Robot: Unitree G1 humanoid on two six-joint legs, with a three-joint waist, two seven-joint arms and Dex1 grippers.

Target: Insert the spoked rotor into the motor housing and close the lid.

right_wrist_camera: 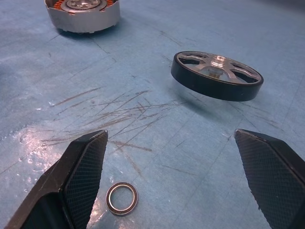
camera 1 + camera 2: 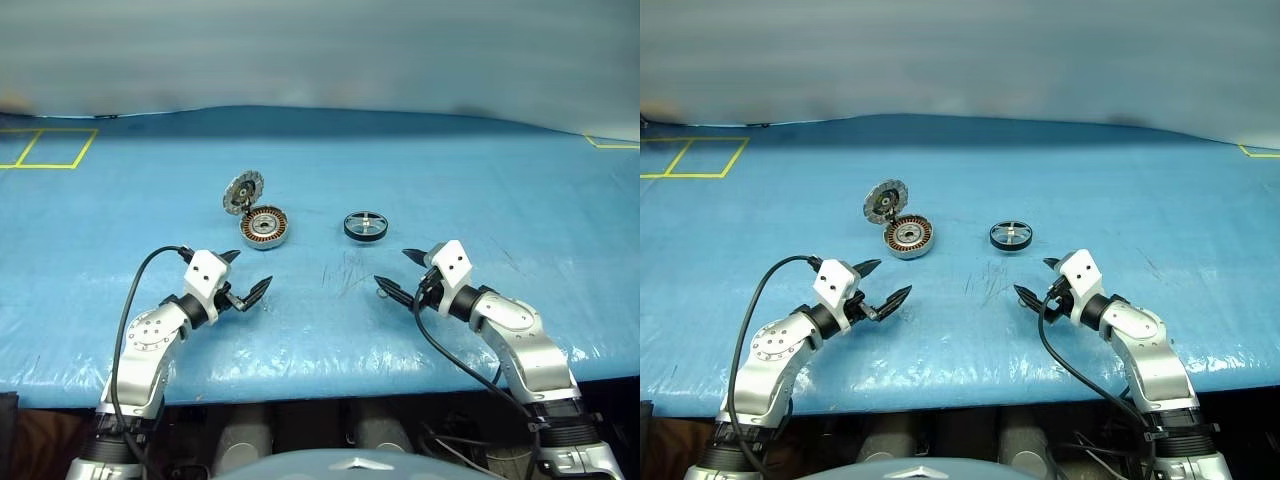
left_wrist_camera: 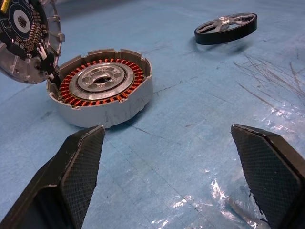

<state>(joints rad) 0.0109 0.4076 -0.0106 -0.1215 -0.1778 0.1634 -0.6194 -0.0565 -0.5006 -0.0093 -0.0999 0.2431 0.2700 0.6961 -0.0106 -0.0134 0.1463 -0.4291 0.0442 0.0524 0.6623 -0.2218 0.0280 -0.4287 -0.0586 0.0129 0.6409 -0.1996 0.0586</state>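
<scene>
The motor housing (image 2: 266,228) sits on the blue desk (image 2: 520,200), left of centre, its copper windings showing. The lid (image 2: 242,191) stands open, hinged at the housing's far left edge, toothed inner face toward the camera. The spoked rotor (image 2: 365,225) lies flat on the desk to the right of the housing, well apart from it. The left hand (image 2: 240,281) hovers near the housing's near side, fingers spread and grasping nothing. The right hand (image 2: 402,274) hovers on the near side of the rotor, likewise released and empty. A small metal ring (image 1: 122,198) lies on the desk just beside the right hand's fingers
</scene>
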